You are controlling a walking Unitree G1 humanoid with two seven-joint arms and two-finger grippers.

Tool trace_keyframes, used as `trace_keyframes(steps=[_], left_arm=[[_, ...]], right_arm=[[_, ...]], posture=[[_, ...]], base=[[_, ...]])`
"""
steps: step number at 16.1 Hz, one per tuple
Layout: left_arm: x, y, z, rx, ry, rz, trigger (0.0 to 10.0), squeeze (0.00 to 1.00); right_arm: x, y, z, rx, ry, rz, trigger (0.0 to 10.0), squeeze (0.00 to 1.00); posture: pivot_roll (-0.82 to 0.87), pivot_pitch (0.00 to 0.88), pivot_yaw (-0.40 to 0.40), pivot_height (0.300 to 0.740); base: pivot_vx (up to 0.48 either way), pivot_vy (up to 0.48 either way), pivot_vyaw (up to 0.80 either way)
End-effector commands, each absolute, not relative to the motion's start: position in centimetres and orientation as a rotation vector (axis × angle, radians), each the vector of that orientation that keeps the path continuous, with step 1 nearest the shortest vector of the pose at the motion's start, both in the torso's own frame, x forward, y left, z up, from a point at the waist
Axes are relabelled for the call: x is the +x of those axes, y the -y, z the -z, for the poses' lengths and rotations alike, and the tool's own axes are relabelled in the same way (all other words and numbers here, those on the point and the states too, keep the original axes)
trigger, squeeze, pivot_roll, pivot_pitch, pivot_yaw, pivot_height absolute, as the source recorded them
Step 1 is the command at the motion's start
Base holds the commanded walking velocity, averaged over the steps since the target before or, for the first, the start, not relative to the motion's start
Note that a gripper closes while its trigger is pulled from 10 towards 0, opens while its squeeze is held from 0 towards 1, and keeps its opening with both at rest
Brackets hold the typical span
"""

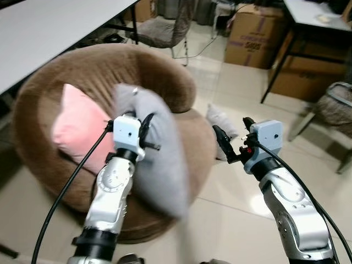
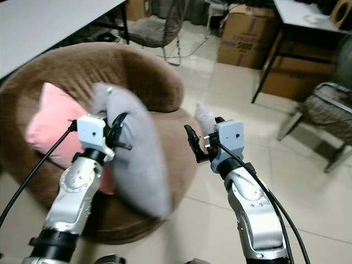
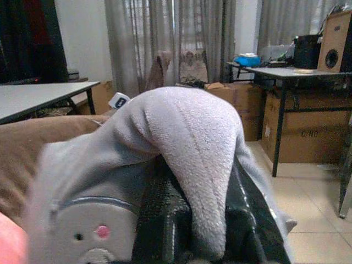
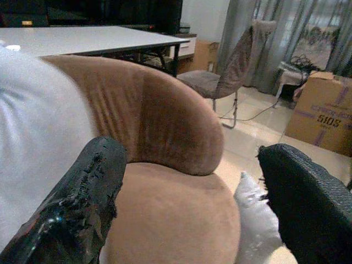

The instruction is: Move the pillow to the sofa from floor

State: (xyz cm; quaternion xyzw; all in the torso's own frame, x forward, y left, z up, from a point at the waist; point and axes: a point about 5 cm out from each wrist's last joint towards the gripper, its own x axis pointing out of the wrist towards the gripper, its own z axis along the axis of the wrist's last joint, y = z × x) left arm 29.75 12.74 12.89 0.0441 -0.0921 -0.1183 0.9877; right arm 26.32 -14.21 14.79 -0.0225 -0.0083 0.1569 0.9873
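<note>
A grey pillow (image 1: 163,162) hangs blurred over the front of the round brown sofa (image 1: 93,63), and my left gripper (image 1: 147,133) is shut on its upper edge. In the left wrist view the grey fabric (image 3: 190,143) is pinched between the two black fingers (image 3: 164,220). A pink pillow (image 1: 77,129) leans on the sofa seat just left of it. My right gripper (image 1: 234,129) is open and holds nothing, to the right of the sofa above the tiled floor. Beyond it a second pale pillow (image 1: 221,119) lies on the floor against the sofa, also seen as the white cushion (image 4: 254,220).
A white table (image 1: 44,27) runs along the left behind the sofa. A patterned chair (image 1: 168,27) stands at the back. Cardboard boxes (image 1: 253,33) and a black-legged desk (image 1: 281,58) are at the back right, with another chair (image 1: 336,110) on the far right.
</note>
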Motion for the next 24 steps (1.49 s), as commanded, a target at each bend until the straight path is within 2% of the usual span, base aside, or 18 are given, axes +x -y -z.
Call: trace_keyframes(steps=[1,3,11,14,17,19,20,21,24], left_arm=[[29.4,-12.0,-14.9,0.099,0.249,0.252,10.0,0.0],[29.3,-12.1,-14.9,0.105,0.231,0.244,10.0,0.0],[29.2,-12.8,-14.8,0.125,0.156,0.232,10.0,0.0],[29.0,-12.8,-14.7,0.133,0.14,0.282,10.0,0.0],[29.1,-13.4,-15.4,0.167,0.152,0.466,10.0,0.0],[29.6,-14.9,-16.4,0.338,0.146,0.689,10.0,0.0],[29.7,-15.1,-16.5,0.385,0.134,0.748,10.0,0.0],[29.8,-15.2,-16.7,0.411,0.131,0.784,10.0,0.0],[30.3,-15.1,-18.4,0.587,0.13,1.031,10.0,0.0]], right_arm=[[26.5,14.8,-14.5,-0.051,0.01,-0.28,10.0,0.0],[26.5,14.9,-14.2,-0.052,-0.005,-0.268,10.0,0.0],[26.1,14.9,-13.4,-0.041,-0.02,-0.238,10.0,0.0],[26.2,14.8,-13.5,-0.03,-0.001,-0.252,10.0,0.0],[26.5,14.9,-15.7,-0.043,0.091,-0.474,10.0,0.0],[27.6,16.6,-18.5,-0.145,0.119,-0.728,10.0,0.0],[27.7,16.9,-19.2,-0.163,0.119,-0.79,10.0,0.58],[27.9,17.2,-19.5,-0.182,0.119,-0.82,10.0,1.0],[28.3,18.5,-22.2,-0.365,0.074,-1.142,10.0,1.0]], posture=[[0.03,0.0,-0.032,0.74],[0.03,0.0,-0.017,0.74],[0.03,0.0,0.021,0.74],[0.03,0.0,0.02,0.74],[0.04,0.0,0.019,0.74],[0.05,0.0,0.012,0.74],[0.05,0.0,0.007,0.74],[0.06,0.0,-0.002,0.74],[0.06,0.0,-0.014,0.74]], base=[[0.0,-0.472,0.0],[0.0,-0.446,0.0],[0.0,0.0,0.0],[0.0,0.0,0.0],[0.0,0.0,0.0],[0.0,0.0,0.0],[0.0,0.0,0.0],[0.0,0.0,0.0],[0.0,0.0,0.0]])
